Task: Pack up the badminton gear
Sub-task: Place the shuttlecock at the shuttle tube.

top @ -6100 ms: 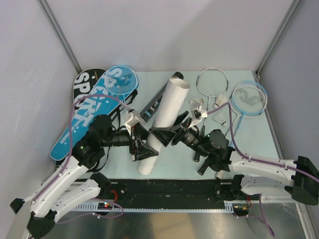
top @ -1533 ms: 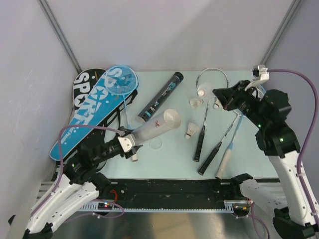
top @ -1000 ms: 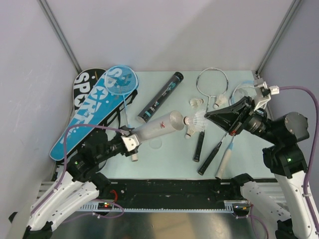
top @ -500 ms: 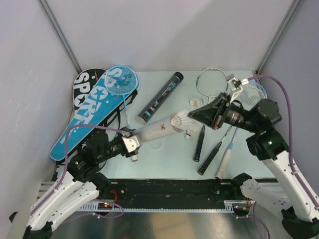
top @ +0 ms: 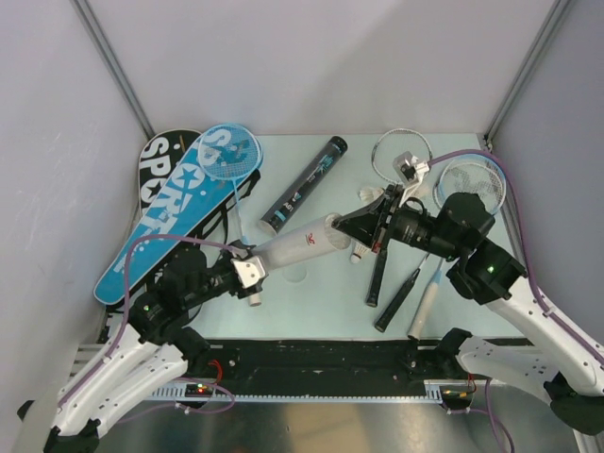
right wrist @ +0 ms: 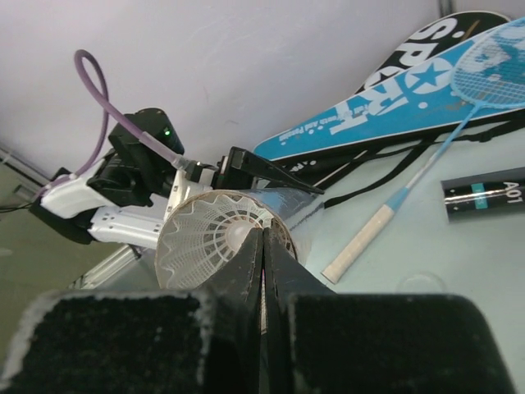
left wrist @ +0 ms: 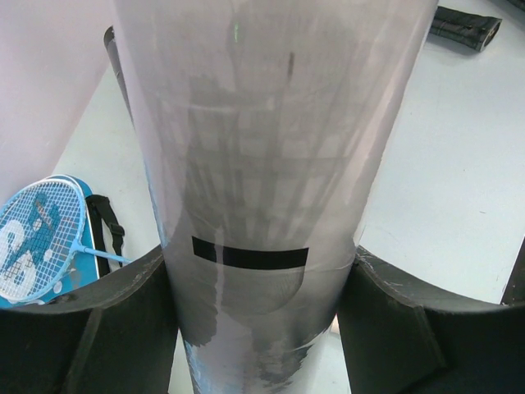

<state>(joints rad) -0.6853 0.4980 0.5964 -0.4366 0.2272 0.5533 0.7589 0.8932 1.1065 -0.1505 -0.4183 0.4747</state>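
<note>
A moment ago the shuttlecock (right wrist: 215, 238) stood out in front of the open end of the white tube (top: 297, 243), near the middle of the top view. Now the right hand (top: 351, 225) has pushed further left, right up to that end, and from above the feathers are almost out of sight. A little before that, this hand was a little further up and to the right. The white tube has hardly moved. It lies slanted, left of the middle, with its low end gripped by the left hand (top: 247, 274).

The top view shows the whole worktop (top: 321, 307). The black tube (top: 304, 185) with teal print lies just above the white one. The blue cover (top: 160, 231) and the black cover (top: 154, 156) lie in the upper left, with the blue racket (top: 229, 151) on top. The silver racket (top: 377, 274) has its dark handle below the right hand, and a loose shuttlecock (top: 359, 255) lies beside it.

The right wrist view shows what the top view hides. The shuttlecock sits round and white at the tube's mouth, and the right hand's fingers are pinched tight on its feathers. I cannot tell how far in it is.

The left wrist view alone shows the black fingers (left wrist: 123, 328) touching the tube on both sides.
</note>
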